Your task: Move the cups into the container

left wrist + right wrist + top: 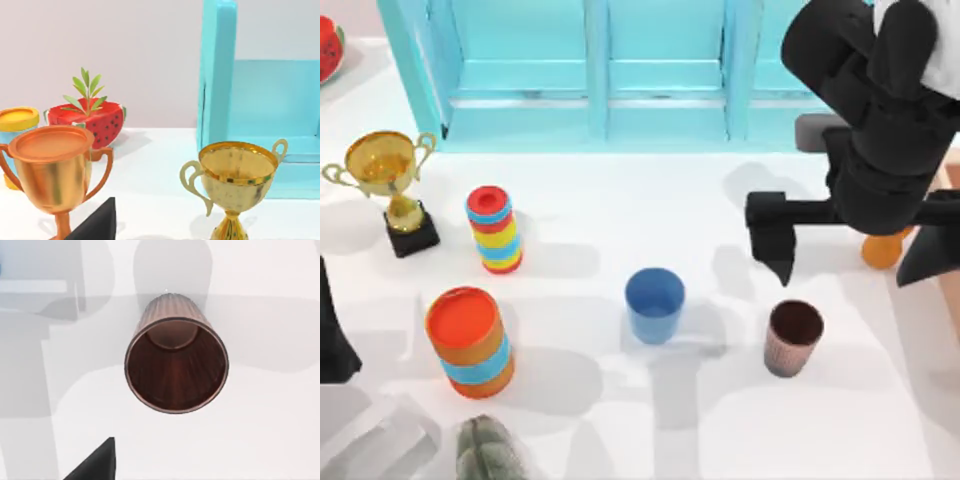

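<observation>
The blue cup (654, 303) stands upright near the table's middle. To its right stands the brown cup (792, 337), ribbed and dark inside; the right wrist view looks down into the brown cup (175, 365). My right gripper (845, 272) hangs open above and just behind the brown cup, one finger (773, 235) to the cup's left, holding nothing. A strip of the container's (950, 178) peach-tan wall shows at the right edge behind the arm. My left arm (334, 330) is parked at the left edge, its fingertip (100, 222) low in the left wrist view.
A turquoise cabinet (600, 70) spans the back. At left stand a gold trophy (390, 175) and two striped cylinders (494, 228) (470, 340). An orange object (882, 248) lies under the right arm. A copper trophy (50, 165) and watermelon planter (92, 120) stand nearby.
</observation>
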### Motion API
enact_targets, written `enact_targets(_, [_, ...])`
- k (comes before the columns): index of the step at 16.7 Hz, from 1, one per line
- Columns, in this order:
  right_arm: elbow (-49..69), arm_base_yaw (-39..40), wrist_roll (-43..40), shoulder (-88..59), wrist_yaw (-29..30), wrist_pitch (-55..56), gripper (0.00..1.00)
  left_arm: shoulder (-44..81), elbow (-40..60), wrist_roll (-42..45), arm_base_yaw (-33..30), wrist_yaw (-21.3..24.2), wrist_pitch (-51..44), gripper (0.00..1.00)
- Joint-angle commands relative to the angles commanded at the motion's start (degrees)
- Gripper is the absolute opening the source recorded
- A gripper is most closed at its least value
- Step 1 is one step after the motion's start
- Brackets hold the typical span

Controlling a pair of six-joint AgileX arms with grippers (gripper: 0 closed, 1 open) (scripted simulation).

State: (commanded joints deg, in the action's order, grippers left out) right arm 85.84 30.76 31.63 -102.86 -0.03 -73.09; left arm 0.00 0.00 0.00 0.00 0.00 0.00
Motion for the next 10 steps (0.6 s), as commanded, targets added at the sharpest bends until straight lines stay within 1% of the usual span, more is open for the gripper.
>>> enact_targets(2, [-2.79, 0.09, 0.00, -0.74, 0.01, 3.27, 1.00, 0.00, 0.00, 0.00, 0.00, 0.00, 0.00, 1.00])
enact_targets(7, [-12.86, 0.31, 0.28, -3.84, 0.02, 17.38, 1.00, 0.00, 0.00, 0.00, 0.00, 0.00, 0.00, 1.00])
enact_targets(10, [-15.96, 0.42, 0.41, -4.86, 0.02, 20.88, 1.00, 0.00, 0.00, 0.00, 0.00, 0.00, 0.00, 1.00])
